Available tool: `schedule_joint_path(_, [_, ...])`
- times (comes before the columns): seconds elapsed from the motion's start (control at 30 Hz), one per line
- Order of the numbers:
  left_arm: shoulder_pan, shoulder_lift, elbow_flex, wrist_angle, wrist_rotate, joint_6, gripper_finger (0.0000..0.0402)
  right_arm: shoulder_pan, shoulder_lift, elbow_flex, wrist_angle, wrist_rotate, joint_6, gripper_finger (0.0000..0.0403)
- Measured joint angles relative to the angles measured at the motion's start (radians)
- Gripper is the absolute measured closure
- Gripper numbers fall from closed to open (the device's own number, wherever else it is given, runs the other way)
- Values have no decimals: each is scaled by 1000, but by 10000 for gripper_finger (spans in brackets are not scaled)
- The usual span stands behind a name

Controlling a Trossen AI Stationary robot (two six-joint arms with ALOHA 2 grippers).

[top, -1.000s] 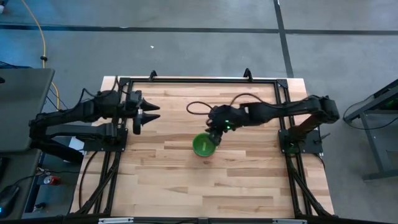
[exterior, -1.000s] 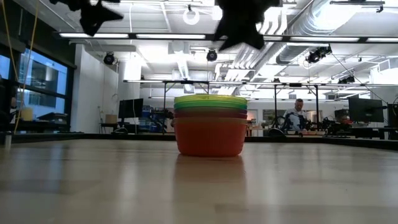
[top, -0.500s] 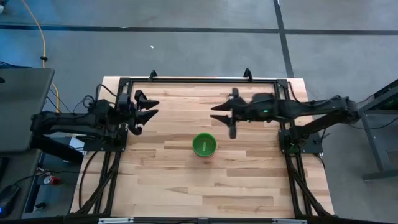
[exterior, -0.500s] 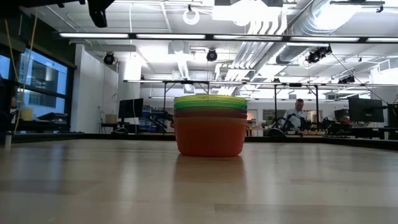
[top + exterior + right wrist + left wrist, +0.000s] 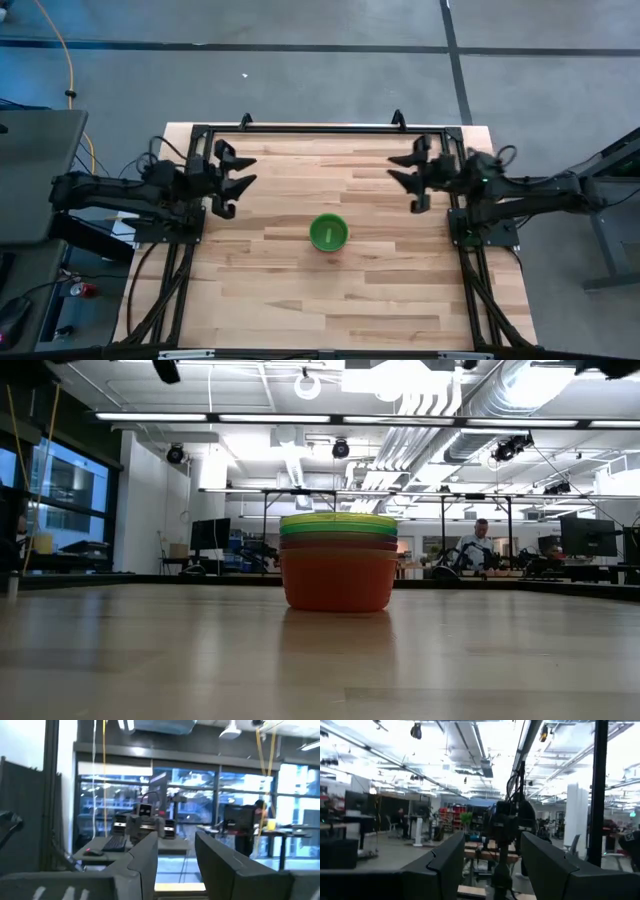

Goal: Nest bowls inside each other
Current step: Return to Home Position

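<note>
- Green-topped stack of bowls (image 5: pixel 328 232) sits near the middle of the wooden table (image 5: pixel 300 290); the low view shows orange at its base.
- Left gripper (image 5: pixel 243 173) hangs by the left edge, arm level, fingers part open, empty.
- Right gripper (image 5: pixel 395 170) mirrors it at the right edge, fingers part open.

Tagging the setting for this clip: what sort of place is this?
Probably a robotics lab or open workshop: exposed ducts and strip lights overhead, monitors in the room behind the wooden table, and a person in the background.
</note>
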Motion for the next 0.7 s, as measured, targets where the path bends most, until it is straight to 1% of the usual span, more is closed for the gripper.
schedule_joint_path(0.07, [0,-51,33,-92,0,24,217,-10,-81,-24,-31,0,-1,279])
schedule_joint_path(0.17, [0,-154,94,-277,-10,57,217,-14,-209,-29,-112,-7,-33,279])
schedule_joint_path(0.23, [0,-211,120,-355,-24,70,217,-14,-283,-29,-170,-8,-52,279])
schedule_joint_path(0.47, [0,-353,124,-434,3,105,217,-12,-472,-28,-368,-8,-81,284])
schedule_joint_path(0.7, [0,-508,123,-607,3,108,217,-12,-603,-29,-503,-3,-98,300])
